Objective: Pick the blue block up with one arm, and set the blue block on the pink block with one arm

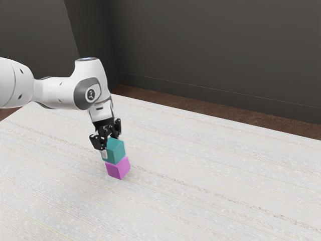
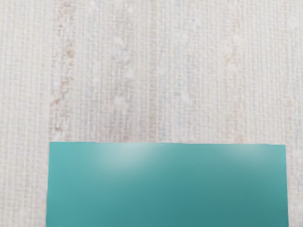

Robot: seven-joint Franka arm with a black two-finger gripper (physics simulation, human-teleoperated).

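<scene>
Two cubes, frame centre-left: blue block (image 1: 117, 149), seemingly rigid, light and smooth, best taken by opposite flat sides, on pink block (image 1: 118, 168); gripper (image 1: 106, 144) hold indeterminable.

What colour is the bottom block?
The bottom block is pink; the exterior view shows it best.

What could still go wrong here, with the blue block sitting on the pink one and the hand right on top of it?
1. The gripper is right at the top of the blue block. A sideways retreat, rather than a straight lift, could push it off the pink block.
2. In the exterior view the blue block looks slightly offset from the pink one, so even a small nudge might tip the stack.
</scene>
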